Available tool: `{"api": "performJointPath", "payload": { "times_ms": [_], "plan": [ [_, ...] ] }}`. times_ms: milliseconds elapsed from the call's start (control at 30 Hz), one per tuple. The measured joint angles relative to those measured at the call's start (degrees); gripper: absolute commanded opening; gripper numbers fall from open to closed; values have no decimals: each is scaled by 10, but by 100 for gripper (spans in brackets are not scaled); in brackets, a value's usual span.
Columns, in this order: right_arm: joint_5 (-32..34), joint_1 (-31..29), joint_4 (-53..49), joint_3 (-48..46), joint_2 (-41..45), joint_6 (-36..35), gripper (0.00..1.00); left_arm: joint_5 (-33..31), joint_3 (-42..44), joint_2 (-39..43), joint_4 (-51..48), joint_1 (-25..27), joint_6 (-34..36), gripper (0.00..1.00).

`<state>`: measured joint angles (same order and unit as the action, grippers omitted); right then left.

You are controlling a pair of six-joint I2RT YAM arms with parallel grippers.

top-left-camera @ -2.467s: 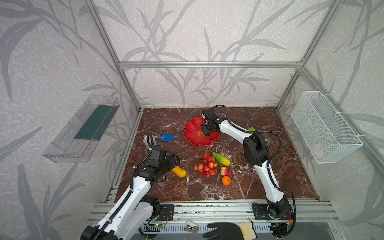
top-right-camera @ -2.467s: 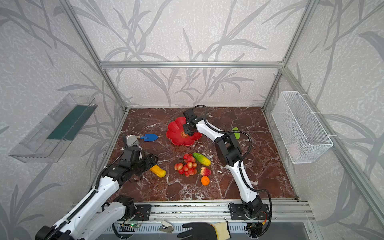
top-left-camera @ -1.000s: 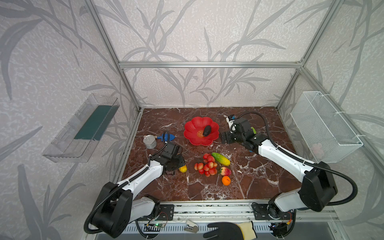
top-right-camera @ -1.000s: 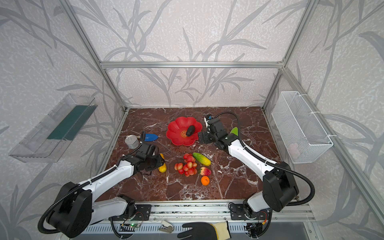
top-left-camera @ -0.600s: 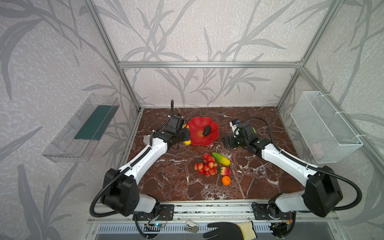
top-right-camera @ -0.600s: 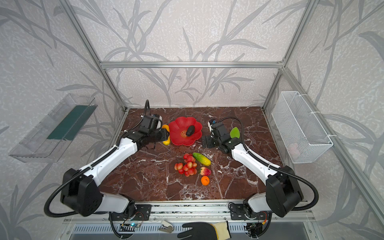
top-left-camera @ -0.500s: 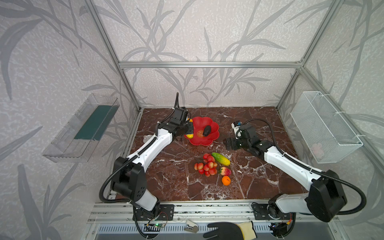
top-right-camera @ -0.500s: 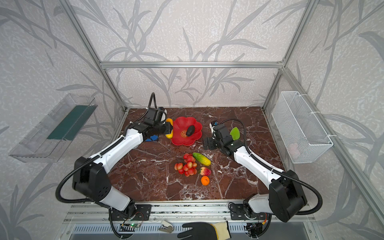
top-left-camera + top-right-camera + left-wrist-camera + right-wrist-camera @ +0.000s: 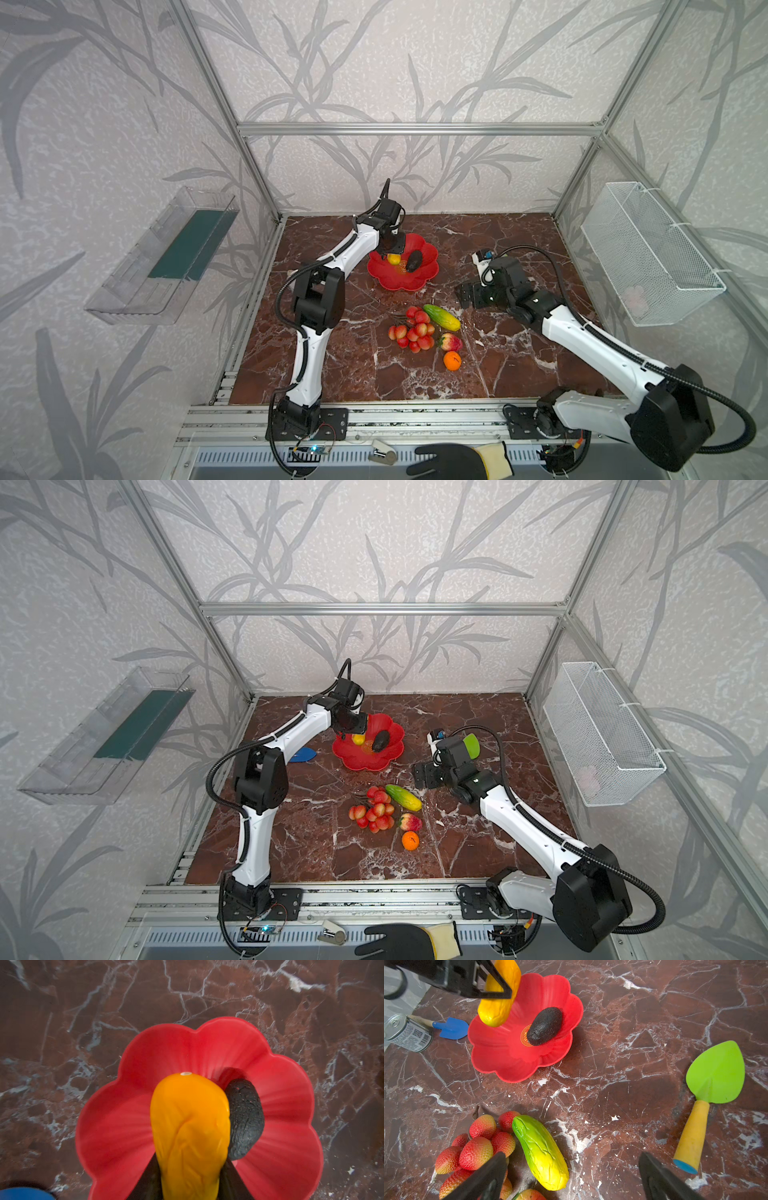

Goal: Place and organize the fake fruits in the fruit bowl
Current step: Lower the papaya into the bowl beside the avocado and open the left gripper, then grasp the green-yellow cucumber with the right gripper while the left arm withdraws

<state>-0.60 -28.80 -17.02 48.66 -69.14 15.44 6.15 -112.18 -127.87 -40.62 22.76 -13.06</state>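
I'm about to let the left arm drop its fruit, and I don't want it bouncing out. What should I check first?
1. Left gripper shut on the yellow-orange fruit: ok.
2. Fruit hanging over the fruit bowl, inside its rim: ok.
3. Bare bowl floor beside the dark oval fruit for landing: ok.
4. Drop height low enough: ok.
5. Right gripper open, away from the bowl, near the green-yellow fruit: ok.

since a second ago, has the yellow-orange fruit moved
Yes: the left gripper carried the yellow-orange fruit from beside the red berries to above the fruit bowl.
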Motion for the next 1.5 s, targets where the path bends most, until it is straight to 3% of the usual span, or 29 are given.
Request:
{"api": "performJointPath", "payload": {
  "times_ms": [400, 767, 967, 1167, 1367, 1500],
  "plan": [
    [-17, 0, -5, -17, -6, 15, 100, 32, -22, -62, -25, 14, -13, 45],
    [-64, 0, -1, -19, -52, 19, 95, 55, -7, -34, 0, 13, -31, 72],
    [-89, -15, 5, -19, -88, 19, 93, 49, 65, 73, 60, 4, -40, 77],
    [-95, -49, 10, -15, -144, 20, 88, 29, 244, 266, 208, -21, -76, 85],
    [-75, -86, 9, 19, -218, 19, 85, 33, 456, 449, 364, -106, -162, 87],
    [-56, -101, 9, 42, -254, 17, 76, 28, 563, 521, 394, -151, -201, 89]
  ]
}}
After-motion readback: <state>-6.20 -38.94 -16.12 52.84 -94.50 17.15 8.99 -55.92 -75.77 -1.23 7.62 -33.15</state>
